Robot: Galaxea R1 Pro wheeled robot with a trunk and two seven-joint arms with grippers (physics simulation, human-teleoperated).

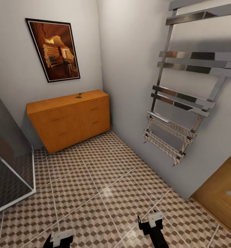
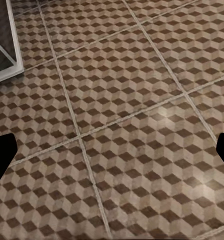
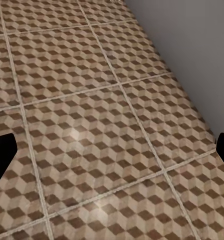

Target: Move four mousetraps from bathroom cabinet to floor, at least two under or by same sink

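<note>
The orange-brown cabinet (image 1: 70, 119) stands in the far corner against the back wall, its drawers shut. On its top lies a small dark cluster, the mousetraps (image 1: 78, 96), too small to count. The cube-patterned bathroom floor (image 1: 94, 179) stretches from the cabinet to me. My left gripper (image 1: 58, 238) and right gripper (image 1: 146, 219) hang low at the near edge of the head view, far from the cabinet. Both are open over bare tiles, as the left gripper (image 2: 112, 155) and right gripper (image 3: 112, 150) show in the wrist views. The bathroom sink is out of view.
A glass shower enclosure (image 1: 8, 165) with a white base edge (image 2: 6, 50) stands on the left. A chrome towel rail (image 1: 181, 103) juts from the right wall, with a wooden door (image 1: 222, 196) nearer to me. A framed picture (image 1: 53, 50) hangs above the cabinet.
</note>
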